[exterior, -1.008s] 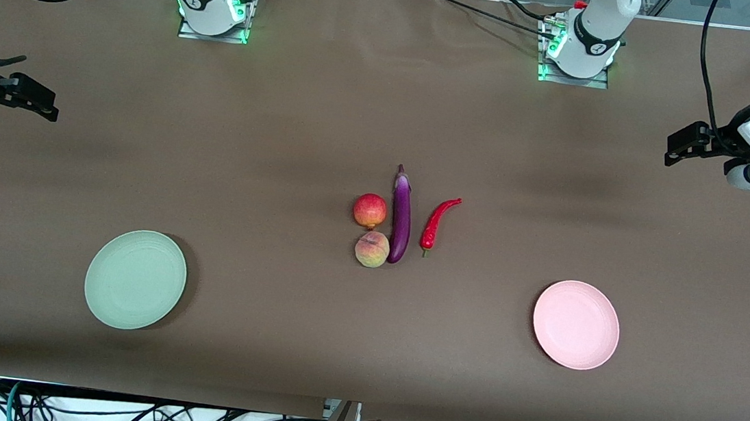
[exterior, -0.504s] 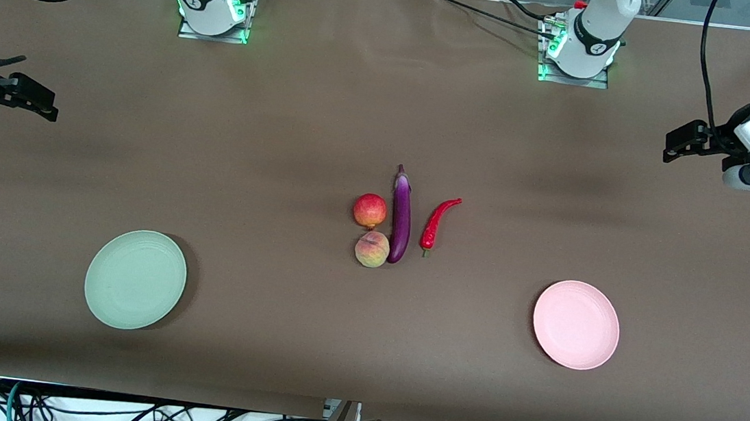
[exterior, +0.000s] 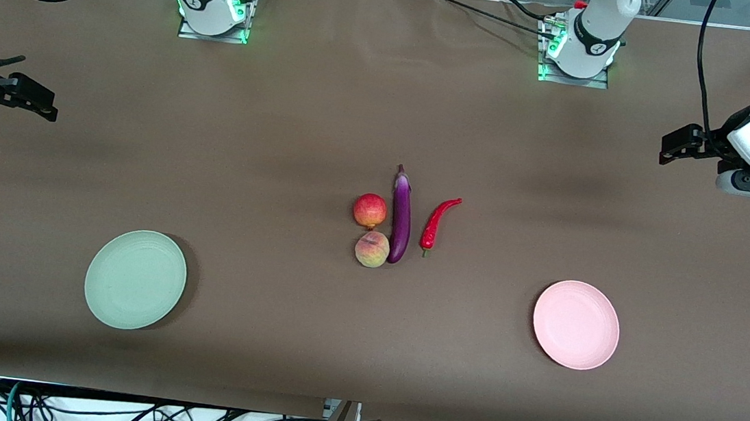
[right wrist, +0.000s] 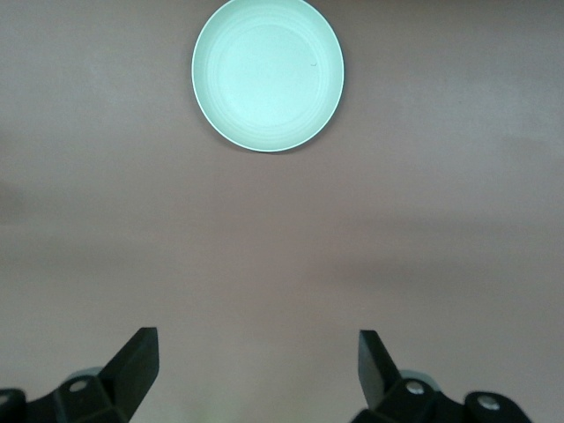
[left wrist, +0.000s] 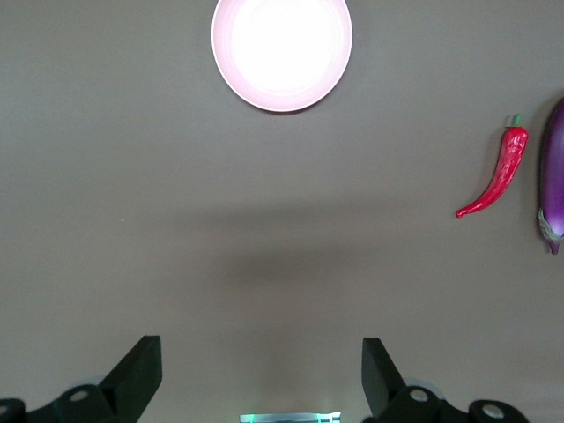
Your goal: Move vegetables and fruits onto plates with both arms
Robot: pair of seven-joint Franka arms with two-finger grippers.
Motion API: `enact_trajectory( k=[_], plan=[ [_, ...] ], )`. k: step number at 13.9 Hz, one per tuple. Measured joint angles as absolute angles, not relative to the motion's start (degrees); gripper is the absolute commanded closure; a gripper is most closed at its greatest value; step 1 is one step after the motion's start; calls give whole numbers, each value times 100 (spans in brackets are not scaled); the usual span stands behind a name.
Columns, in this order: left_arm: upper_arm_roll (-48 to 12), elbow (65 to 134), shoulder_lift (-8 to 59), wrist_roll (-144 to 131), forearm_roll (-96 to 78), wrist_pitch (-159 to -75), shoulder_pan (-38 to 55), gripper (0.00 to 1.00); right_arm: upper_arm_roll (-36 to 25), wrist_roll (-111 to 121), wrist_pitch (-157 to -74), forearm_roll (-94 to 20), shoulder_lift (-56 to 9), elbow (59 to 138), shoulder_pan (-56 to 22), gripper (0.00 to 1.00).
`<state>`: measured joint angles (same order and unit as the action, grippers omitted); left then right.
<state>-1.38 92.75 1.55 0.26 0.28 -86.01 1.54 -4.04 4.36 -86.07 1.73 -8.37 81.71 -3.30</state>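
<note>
The left gripper [exterior: 674, 144] is held above bare brown table [exterior: 287, 126] at the left arm's end, its fingers [left wrist: 141, 374] spread wide with nothing between them; only the finger ends are shown in the left wrist view. The right gripper [exterior: 34, 102] is held over the right arm's end, likewise parted and carrying nothing, and is partly cut off by the front view's edge. At mid-table the purple eggplant [exterior: 400, 216] is laid lengthwise, with the red apple [exterior: 370, 211] and the peach [exterior: 372, 249] just beside it, the peach nearer the front camera. The red chili pepper [exterior: 438, 223] is seen close by, toward the left arm's end. The eggplant is half cropped in the left wrist view. The pink plate [exterior: 576, 324] and green plate [exterior: 135, 279] are set well apart, both bare.
</note>
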Motion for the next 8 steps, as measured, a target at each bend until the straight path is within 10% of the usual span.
enact_trajectory(
  k=[8],
  plan=[
    [-139, 9275, 185, 206, 29, -8519, 154, 0, -408, 436, -8607, 173, -837, 8171, -326, 0]
  ],
)
